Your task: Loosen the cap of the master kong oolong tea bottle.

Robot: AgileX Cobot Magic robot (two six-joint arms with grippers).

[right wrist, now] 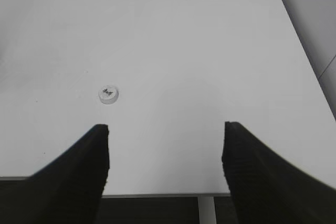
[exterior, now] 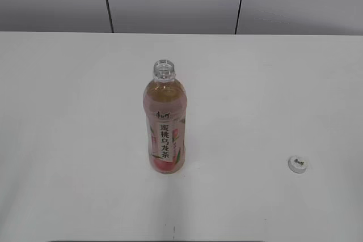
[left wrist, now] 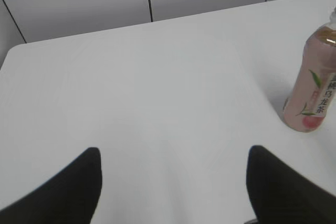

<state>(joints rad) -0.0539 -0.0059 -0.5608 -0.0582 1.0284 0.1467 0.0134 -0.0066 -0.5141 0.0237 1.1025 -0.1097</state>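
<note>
On table: bottle upright, uncapped | cap apart (seemingly top-up) | both jaws wide

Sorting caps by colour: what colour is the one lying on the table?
White, with a small grey mark on top: the small round plastic cap, clearest in the exterior view.

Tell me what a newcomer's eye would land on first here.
The bottle stands upright mid-table with its neck open, no cap on it. The cap lies on the white table well off to its right, mark facing up. Both the left gripper and the right gripper hang open and empty, touching nothing.
</note>
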